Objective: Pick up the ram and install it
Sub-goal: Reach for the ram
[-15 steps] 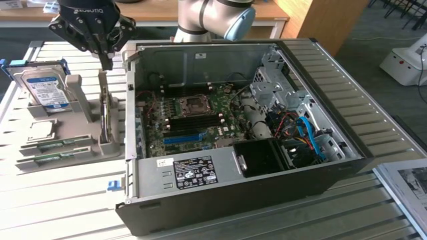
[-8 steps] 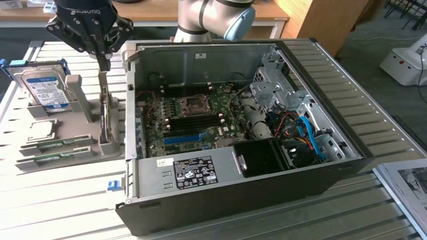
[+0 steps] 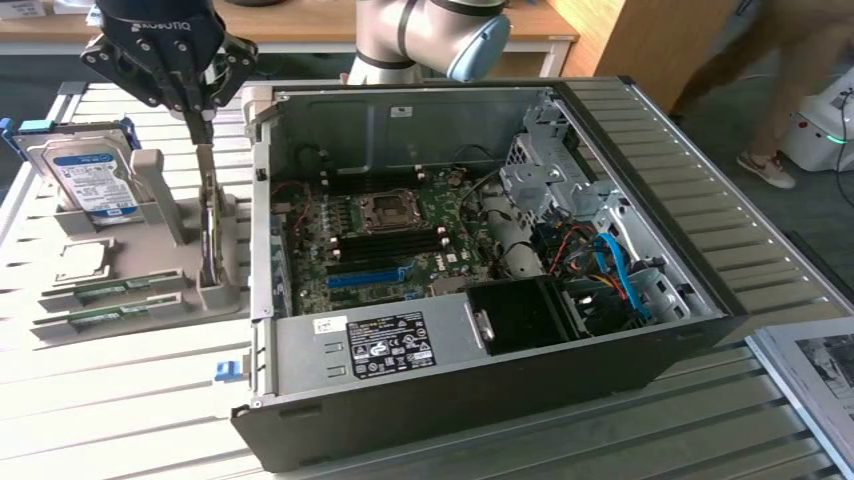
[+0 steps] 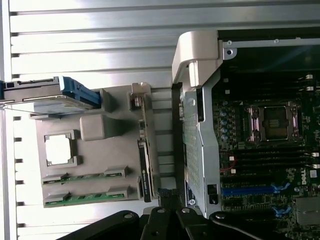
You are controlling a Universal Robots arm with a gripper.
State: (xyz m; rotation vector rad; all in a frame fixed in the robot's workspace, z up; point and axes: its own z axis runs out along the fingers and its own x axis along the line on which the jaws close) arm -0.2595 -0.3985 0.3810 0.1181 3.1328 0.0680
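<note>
The ram (image 3: 211, 225) is two short green sticks in the front trays of the grey holder (image 3: 147, 290), beside the open computer case (image 3: 467, 370). An expansion card shows edge-on beside the case in the wrist view. My gripper (image 3: 198, 125) is shut, its fingertips pointing down just over the expansion card's far end. I cannot tell whether they touch it. In the wrist view the gripper (image 4: 168, 210) sits slightly to the case side of the card. The motherboard (image 3: 380, 245) lies inside the case, with black slots (image 4: 270, 157) beside the processor socket.
A silver hard drive (image 3: 91, 180) with a blue-white label leans in the holder's back. Two short green boards (image 3: 114, 290) lie in its front trays. The case wall (image 4: 200, 150) rises close beside the expansion card. A person's legs (image 3: 787, 90) stand at the exterior view's far right.
</note>
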